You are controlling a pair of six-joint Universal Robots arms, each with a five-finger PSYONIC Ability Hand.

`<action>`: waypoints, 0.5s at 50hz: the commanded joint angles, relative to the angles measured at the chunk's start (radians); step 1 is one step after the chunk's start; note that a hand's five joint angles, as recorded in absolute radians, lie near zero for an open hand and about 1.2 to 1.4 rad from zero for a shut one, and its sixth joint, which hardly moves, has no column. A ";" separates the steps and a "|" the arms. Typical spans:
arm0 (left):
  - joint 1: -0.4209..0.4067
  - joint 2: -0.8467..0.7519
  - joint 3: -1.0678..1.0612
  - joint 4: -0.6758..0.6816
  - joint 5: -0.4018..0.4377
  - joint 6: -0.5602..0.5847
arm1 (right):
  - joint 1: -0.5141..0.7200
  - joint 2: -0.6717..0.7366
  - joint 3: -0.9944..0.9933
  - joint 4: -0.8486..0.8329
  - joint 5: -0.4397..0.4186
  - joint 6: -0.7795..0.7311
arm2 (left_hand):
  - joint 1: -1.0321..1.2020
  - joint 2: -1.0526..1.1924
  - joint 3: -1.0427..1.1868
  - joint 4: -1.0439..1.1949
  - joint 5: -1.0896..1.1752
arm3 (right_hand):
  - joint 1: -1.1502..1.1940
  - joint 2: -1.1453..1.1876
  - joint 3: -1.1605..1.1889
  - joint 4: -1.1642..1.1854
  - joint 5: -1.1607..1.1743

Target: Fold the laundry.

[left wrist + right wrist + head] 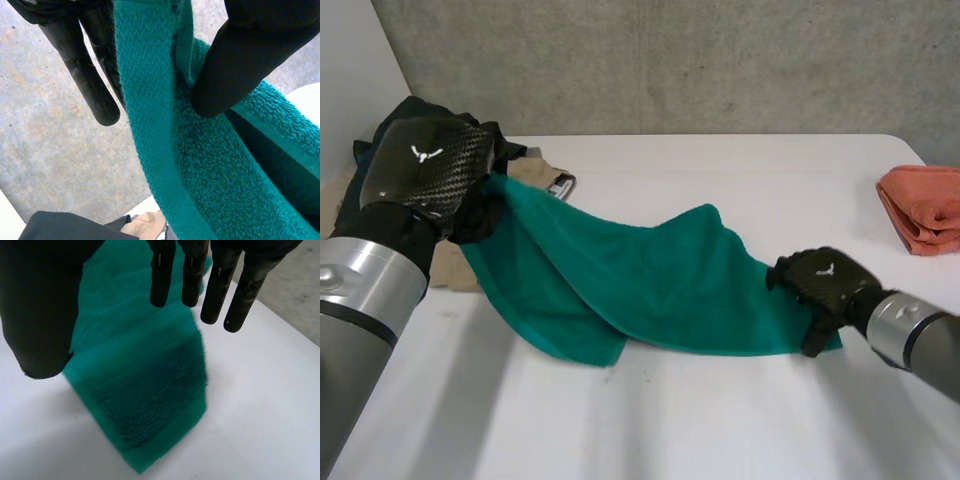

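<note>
1. One green towel sagged across the white table at mid-frame, with its upper-left end lifted.
2. The left hand pinched that raised edge between thumb and fingers.
3. The right hand was at the towel's lower-right end, its fingers straight and seemingly gripping nothing.
4. One folded orange cloth lay at the right edge. One dark garment and one beige garment were heaped at the upper left.

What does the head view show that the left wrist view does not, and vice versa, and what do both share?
Head view, not left wrist: the right robot hand, open at the green towel's end, and a folded orange cloth. Left wrist, not head: how the left robot hand pinches the towel's hem between thumb and fingers. Both: the towel, that hand, the dark garment.
</note>
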 commanded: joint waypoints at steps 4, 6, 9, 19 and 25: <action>-0.004 -0.038 0.006 0.000 0.000 0.000 | 0.007 0.127 -0.002 -0.088 -0.056 -0.024 | 0.233 0.196 0.203 0.194 0.257 | 0.137 0.119 0.108 0.105 0.119; -0.002 -0.041 0.006 0.001 0.000 0.000 | 0.007 0.129 -0.004 -0.108 -0.056 -0.024 | 0.233 0.196 0.203 0.194 0.257 | 0.189 0.171 0.161 0.158 0.172; -0.001 -0.042 0.006 0.003 0.000 -0.001 | 0.007 0.138 -0.008 -0.140 -0.059 -0.020 | 0.233 0.196 0.203 0.194 0.257 | 0.330 0.312 0.302 0.299 0.313; -0.001 -0.041 0.006 0.004 0.000 -0.001 | 0.010 0.180 -0.051 -0.153 -0.056 -0.022 | 0.233 0.196 0.203 0.194 0.257 | 0.457 0.439 0.428 0.425 0.439; -0.001 -0.041 0.006 0.004 0.000 -0.003 | 0.010 0.209 -0.082 -0.153 -0.051 -0.022 | 0.233 0.196 0.203 0.194 0.257 | 0.466 0.448 0.437 0.434 0.448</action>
